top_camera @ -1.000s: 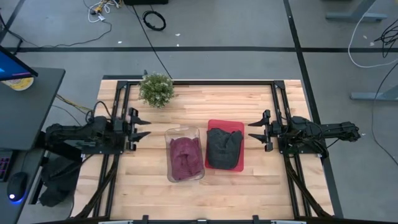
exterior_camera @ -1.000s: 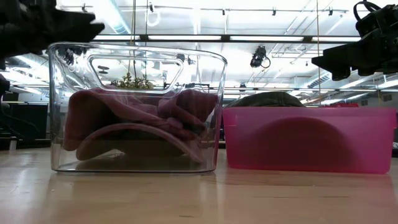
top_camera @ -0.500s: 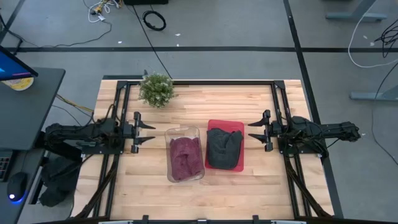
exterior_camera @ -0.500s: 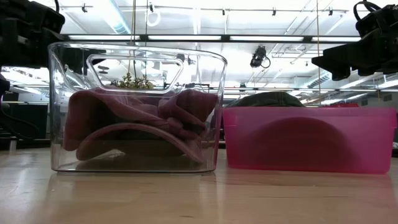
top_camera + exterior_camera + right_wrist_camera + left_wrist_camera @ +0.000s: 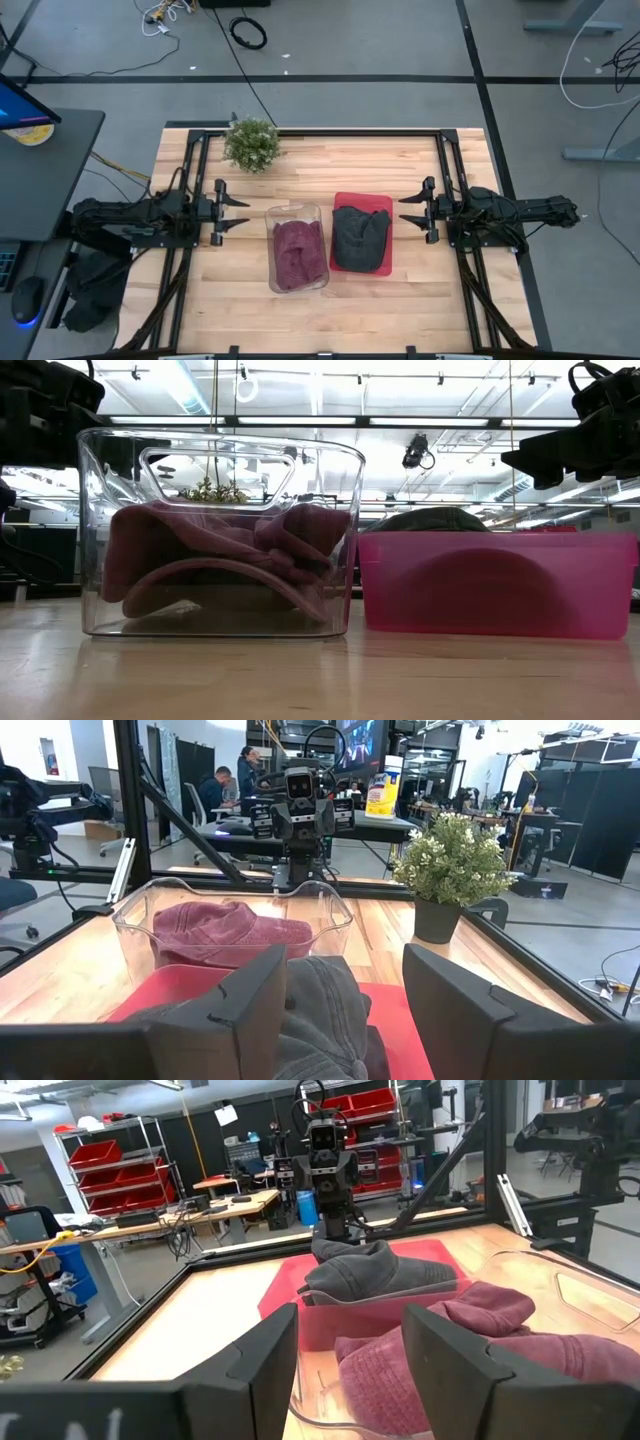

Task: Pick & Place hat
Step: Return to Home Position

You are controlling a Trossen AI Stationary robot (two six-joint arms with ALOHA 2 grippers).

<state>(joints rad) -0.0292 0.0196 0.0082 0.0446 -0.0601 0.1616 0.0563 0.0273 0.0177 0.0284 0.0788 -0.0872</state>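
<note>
A maroon hat (image 5: 298, 252) lies crumpled on the floor of a clear plastic bin (image 5: 220, 450) at the table's middle. Just right of it a dark grey hat (image 5: 360, 237) lies in a pink bin (image 5: 495, 585), with its crown (image 5: 440, 520) rising above the rim. My left gripper (image 5: 235, 211) hovers open at the left, level and pointing at the bins, apart from the clear bin. My right gripper (image 5: 405, 212) hovers open at the right, level and facing the pink bin. Neither has anything between its fingers.
A small potted plant (image 5: 252, 143) stands at the table's far left. Black frame rails (image 5: 320, 130) run around the wooden top. Bare wood lies near and far of the two bins. People and workbenches show in the room beyond.
My left gripper has tipped its fingers down to level and sunk a little, so it now shows behind the clear bin's top edge in the low view; it stayed open and then kept still. The hats and bins have not moved.
</note>
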